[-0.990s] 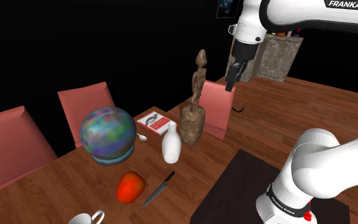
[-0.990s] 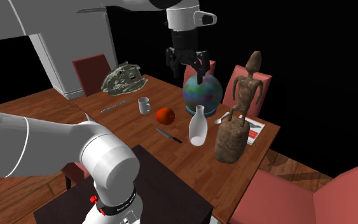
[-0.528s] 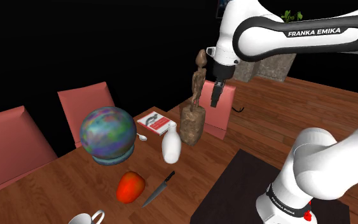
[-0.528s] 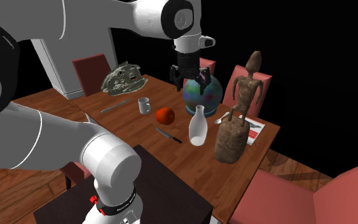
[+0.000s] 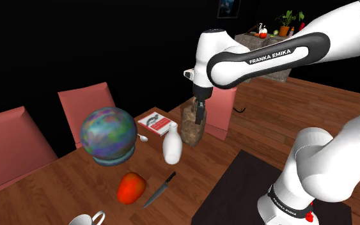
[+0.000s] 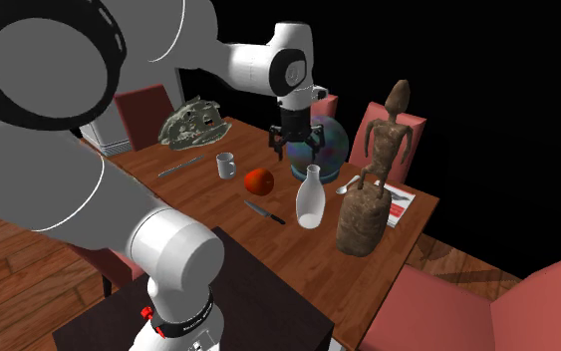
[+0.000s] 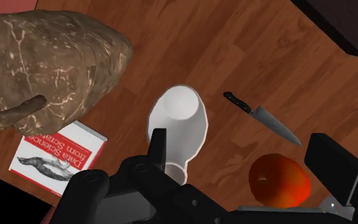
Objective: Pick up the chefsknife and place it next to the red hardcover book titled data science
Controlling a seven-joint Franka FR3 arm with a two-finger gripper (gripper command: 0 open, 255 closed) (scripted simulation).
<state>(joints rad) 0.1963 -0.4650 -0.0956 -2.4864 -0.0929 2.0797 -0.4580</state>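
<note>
gripper (image 6: pixel 294 152) — fingers apart, empty — has dropped toward the table (image 5: pixel 57 186) | chefsknife (image 7: pixel 263 118) lies flat beside the red fruit (image 7: pixel 279 180), untouched | book (image 7: pixel 60 159) rests past the white vase (image 7: pixel 179 121) | judged: approach under way, grasp still ahead

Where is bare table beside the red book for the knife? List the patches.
A narrow strip lies between the Data Science book and the white vase. Wider bare wood is bordered by the vase, the brown statue and the chef's knife. Crowded: the statue stands close by the book, with the globe nearby.
</note>
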